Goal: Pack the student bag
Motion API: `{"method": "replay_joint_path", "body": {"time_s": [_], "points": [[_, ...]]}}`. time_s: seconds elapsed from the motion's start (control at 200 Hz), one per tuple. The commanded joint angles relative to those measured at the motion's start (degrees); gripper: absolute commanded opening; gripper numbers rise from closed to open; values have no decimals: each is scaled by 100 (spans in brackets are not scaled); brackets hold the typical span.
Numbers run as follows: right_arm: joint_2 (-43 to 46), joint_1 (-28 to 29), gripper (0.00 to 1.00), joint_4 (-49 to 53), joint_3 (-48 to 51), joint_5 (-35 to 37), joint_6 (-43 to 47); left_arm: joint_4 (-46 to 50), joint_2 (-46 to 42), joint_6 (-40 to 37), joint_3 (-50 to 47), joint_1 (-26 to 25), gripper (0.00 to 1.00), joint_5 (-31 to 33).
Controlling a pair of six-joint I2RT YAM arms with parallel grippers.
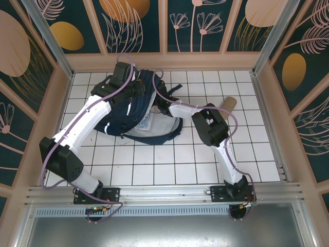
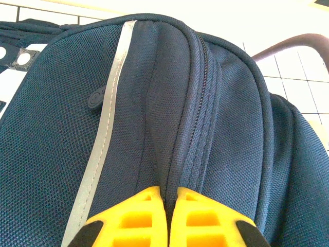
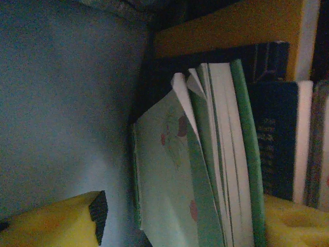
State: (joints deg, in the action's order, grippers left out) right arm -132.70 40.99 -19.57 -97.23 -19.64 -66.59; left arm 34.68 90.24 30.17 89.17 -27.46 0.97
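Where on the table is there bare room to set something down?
Bare: the near tile rows between the student bag and the metal rail, and the right-edge tiles beside the cardboard tube. Crowded: the back centre, under the bag, left arm and right arm.

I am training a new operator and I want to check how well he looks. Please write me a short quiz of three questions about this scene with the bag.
1. True or false: the left pincer is shut on the fabric of the student bag, next to its zipper.
2. What stands in front of the open right pincer? A) a bottle B) books C) shoes
3. In the top view, name the thing that lies on the table to the right of the bag.

Key: 1 true; 2 B; 3 a brown tube.
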Motion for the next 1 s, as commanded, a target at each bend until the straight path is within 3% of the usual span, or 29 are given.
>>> {"method": "replay_joint_path", "body": {"time_s": [0.0, 0.205, 0.41, 0.64, 0.821, 0.991], "points": [[589, 5, 70, 465, 149, -214, 536, -511, -345, 94, 233, 43, 3, -205], [1296, -82, 78, 942, 640, -99, 954, -531, -337, 41, 188, 142, 3, -163], [2013, -246, 80, 1274, 1500, -57, 1231, -679, -331, 59, 19, 183, 3, -278], [3181, -626, 84, 2405, 2387, 959, 2024, -876, -355, 116, -218, 181, 4, -455], [3947, -1342, 96, 3217, 3152, 1775, 2486, -1085, -374, 182, -437, 180, 6, -736], [4531, -2301, 99, 3512, 3872, 2145, 2710, -1223, -399, 209, -580, 182, 7, -945]]}}
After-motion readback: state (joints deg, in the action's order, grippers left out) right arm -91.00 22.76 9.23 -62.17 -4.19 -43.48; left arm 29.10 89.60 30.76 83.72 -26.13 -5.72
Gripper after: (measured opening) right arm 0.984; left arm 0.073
